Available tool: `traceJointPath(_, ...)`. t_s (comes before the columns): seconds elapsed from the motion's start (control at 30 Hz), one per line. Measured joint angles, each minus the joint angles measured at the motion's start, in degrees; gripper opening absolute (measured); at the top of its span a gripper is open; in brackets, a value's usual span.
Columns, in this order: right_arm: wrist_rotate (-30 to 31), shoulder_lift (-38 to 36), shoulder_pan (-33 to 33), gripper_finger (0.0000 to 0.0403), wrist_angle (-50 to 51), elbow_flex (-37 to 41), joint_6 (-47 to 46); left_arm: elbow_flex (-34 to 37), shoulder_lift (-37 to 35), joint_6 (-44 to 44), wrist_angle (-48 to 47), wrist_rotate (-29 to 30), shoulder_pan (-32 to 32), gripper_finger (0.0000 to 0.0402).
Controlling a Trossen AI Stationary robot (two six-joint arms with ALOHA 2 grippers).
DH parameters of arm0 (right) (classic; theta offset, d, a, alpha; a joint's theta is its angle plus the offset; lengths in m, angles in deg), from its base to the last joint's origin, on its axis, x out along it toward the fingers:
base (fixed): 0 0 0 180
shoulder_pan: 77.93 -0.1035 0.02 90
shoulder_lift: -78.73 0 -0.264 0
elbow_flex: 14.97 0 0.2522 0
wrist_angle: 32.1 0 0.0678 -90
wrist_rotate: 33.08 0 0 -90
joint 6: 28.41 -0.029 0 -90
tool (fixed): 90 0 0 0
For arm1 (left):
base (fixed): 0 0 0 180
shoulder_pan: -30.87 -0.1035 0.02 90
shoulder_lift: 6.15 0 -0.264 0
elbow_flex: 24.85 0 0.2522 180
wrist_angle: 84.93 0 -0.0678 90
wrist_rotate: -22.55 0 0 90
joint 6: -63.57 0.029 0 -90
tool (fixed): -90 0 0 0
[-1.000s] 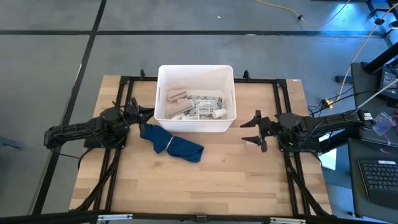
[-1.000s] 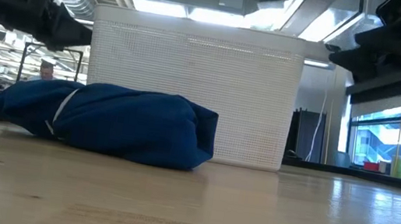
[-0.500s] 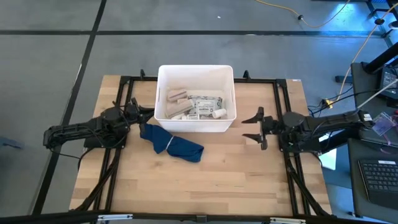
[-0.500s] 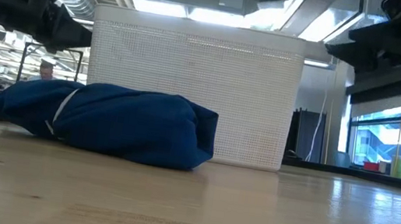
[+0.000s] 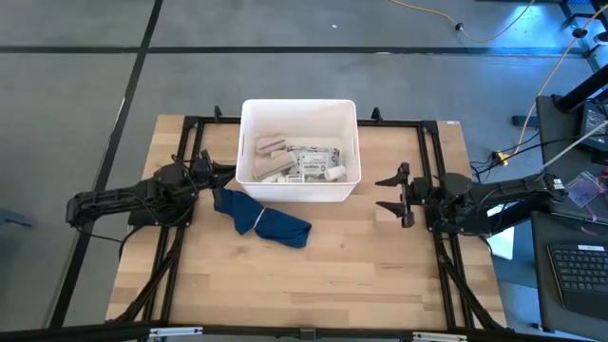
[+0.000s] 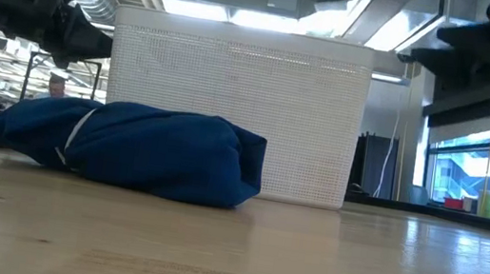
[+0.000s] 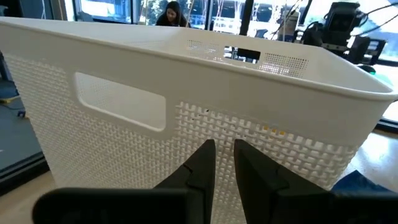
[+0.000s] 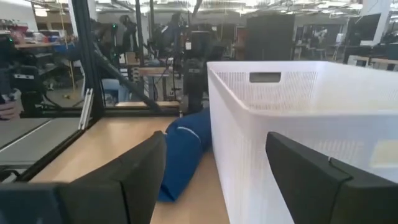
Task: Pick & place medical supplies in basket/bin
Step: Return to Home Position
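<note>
High view: supplies point(image 5: 302, 163) lie inside the white bin point(image 5: 297, 103). Left pincer point(image 5: 211, 171), nearly closed and empty, sits close by its wall and the blue cloth point(image 5: 261, 220); a careless swing could nudge either. Right pincer point(image 5: 389, 193), wide open and empty, hangs beside the bin.

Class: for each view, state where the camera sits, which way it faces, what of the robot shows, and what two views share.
High: above the table, facing straight down; both arms, white bin, blue cloth.
Low: at tabletop height, facing level across; cloth before bin, arms overhead.
Left wrist: on left arm, facing the bin wall past the left gripper.
Right wrist: on right arm, facing bin and cloth between the open jaws of the right gripper.
Shared: both wrist views show the bin.
</note>
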Motion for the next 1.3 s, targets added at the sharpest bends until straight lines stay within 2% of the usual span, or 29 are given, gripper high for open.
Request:
traceJointPath(0.17, 0.16, -0.86, 0.00, 0.0277, -4.15, 5.56, -0.40, 0.00, 0.00, 0.01, 0.01, 0.00, 0.00, 0.0054)
traceJointPath(0.4, 9.13, -5.10, 0.02, 0.0277, 5.01, 5.64, -2.75, 0.00, 0.00, -0.02, 0.05, 0.02, 0.00, 0.0054)
traceJointPath(0.57, 11.30, -11.63, 0.02, 0.0277, 9.49, 5.64, -2.56, -0.02, 0.00, -0.01, 0.06, 0.02, 0.00, 0.0054)
traceJointPath(0.67, 10.99, -16.62, 0.02, 0.0277, 14.13, 5.64, -3.12, -0.02, 0.00, 0.00, 0.05, 0.02, 0.00, 0.0054)
traceJointPath(0.77, 6.27, -20.35, -0.04, 0.0277, 16.25, 5.06, -4.09, -0.02, 0.00, -0.02, 0.05, 0.02, 0.00, 0.0054)
traceJointPath(0.9, 2.15, -20.04, 0.00, 0.0277, 17.09, 4.31, -4.46, -0.02, 0.00, -0.01, 0.07, 0.03, 0.00, 0.0054)
traceJointPath(1.3, 1.91, -19.88, 0.02, 0.0277, 18.65, 4.33, -5.91, -0.04, 0.02, -0.02, 0.07, 0.22, 0.00, 0.0054)
